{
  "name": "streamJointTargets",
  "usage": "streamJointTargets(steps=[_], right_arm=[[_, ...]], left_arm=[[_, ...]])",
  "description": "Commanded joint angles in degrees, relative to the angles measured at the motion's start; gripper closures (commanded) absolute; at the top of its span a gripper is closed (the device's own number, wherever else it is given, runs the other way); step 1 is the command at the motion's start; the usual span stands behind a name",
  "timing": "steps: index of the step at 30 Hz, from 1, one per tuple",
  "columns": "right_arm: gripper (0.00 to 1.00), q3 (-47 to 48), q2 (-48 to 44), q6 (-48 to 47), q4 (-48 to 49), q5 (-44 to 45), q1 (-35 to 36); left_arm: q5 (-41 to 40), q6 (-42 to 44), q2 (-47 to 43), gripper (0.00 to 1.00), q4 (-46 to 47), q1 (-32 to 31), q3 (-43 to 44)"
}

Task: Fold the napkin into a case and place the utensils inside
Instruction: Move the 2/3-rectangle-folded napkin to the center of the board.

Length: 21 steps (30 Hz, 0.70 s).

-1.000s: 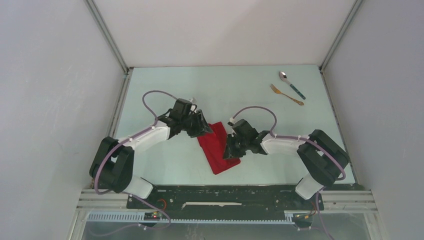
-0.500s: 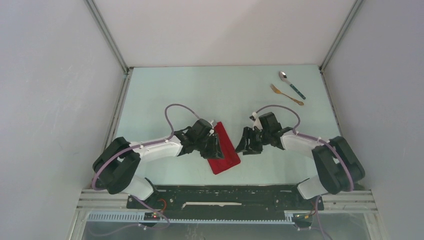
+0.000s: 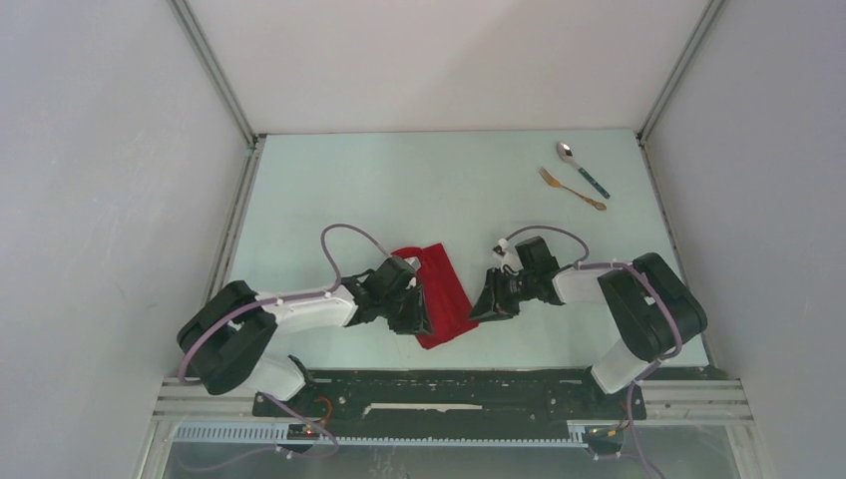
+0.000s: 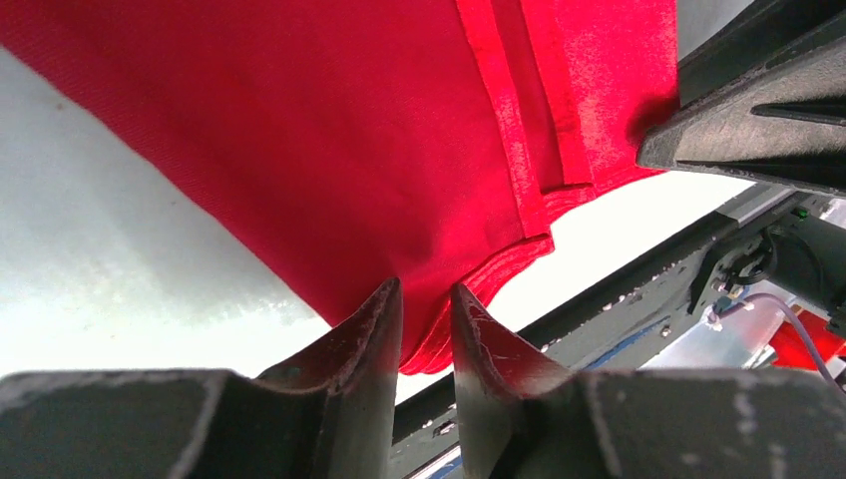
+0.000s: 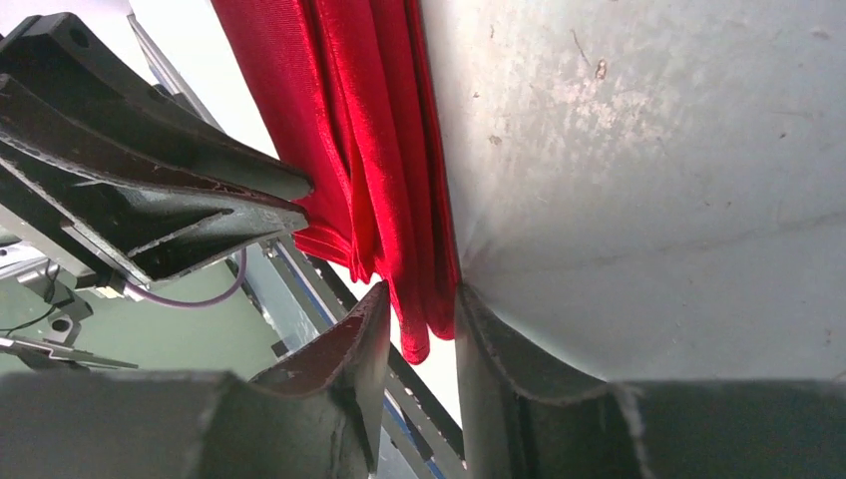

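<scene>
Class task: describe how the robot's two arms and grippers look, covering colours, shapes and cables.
The left arm and right arm each have white link shells between bulky black joint housings, with a lilac cable looping along each. The left gripper and right gripper are black, each with two wedge-shaped fingers tapering to scuffed tips.

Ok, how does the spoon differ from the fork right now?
The spoon has a silver bowl and dark teal handle; the fork is gold throughout and slimmer. The spoon lies farther back, the fork just in front of it. Both lie flat on the table, far right, roughly parallel, away from the red napkin.
</scene>
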Motion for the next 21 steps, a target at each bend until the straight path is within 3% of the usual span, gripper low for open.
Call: streamJointTargets(steps=[1, 7, 11, 13, 14, 17, 21], right_arm=[[0.65, -1.0, 1.0, 2.0, 5.1, -1.2, 0.5], [0.80, -4.1, 0.7, 9.7, 12.4, 1.0, 5.4], [0.92, -11.3, -2.0, 24.9, 25.3, 7.3, 12.2], [0.92, -12.9, -3.1, 31.7, 30.8, 12.1, 17.6], [0.88, -13.1, -3.5, 33.9, 32.6, 14.1, 20.1], [0.61, -13.0, -5.5, 35.7, 33.2, 16.5, 22.2], [0.43, -13.1, -14.6, 27.1, 14.6, 17.5, 14.3]], left_arm=[[-3.6, 1.2, -3.5, 0.67, -2.4, -0.2, -1.0], [-5.0, 3.6, -10.0, 0.55, -6.8, -0.2, 1.5], [-8.6, 5.6, -18.3, 0.40, -10.2, -0.2, 2.1], [-10.3, 6.5, -21.4, 0.33, -11.5, -0.5, 1.9], [-11.6, 7.1, -22.5, 0.31, -12.1, -1.0, 1.9], [-17.3, 7.9, -22.8, 0.26, -15.0, -4.6, 3.2], [-23.5, 6.2, -15.7, 0.25, -21.0, -12.6, 9.8]])
